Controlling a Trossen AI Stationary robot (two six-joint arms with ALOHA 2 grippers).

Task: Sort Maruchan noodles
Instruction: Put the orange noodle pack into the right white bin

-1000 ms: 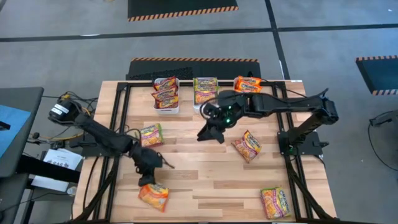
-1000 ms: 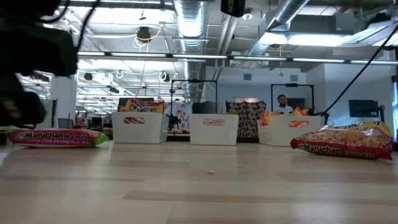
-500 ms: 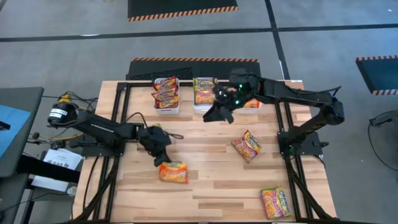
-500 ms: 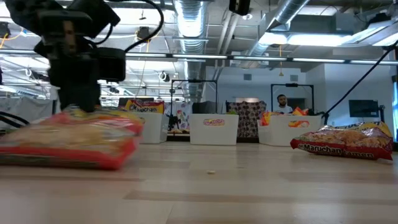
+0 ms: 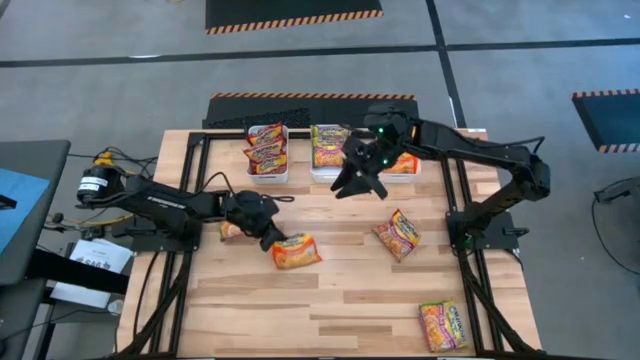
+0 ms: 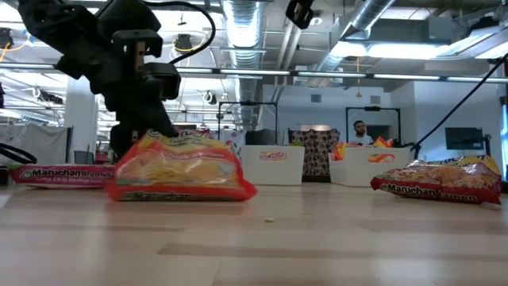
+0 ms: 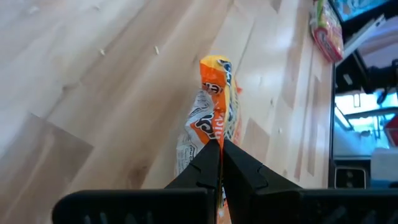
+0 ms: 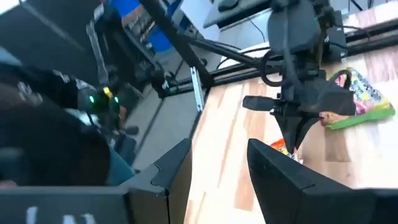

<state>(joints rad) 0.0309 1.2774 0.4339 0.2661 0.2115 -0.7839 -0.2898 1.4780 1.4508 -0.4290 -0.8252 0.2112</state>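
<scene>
High view — left tool (image 5: 274, 240) clamped on orange-edged noodle packet (image 5: 296, 251) — mid-table

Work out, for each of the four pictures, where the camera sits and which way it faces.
High: above the table, looking down at a slant; both arms show.
Low: at tabletop height, looking level toward the white bins; the left arm shows.
Left wrist: on the left arm, looking past its left pincer, shut on the orange packet.
Right wrist: on the right arm, past its open right pincer.
All four share the orange packet.
</scene>
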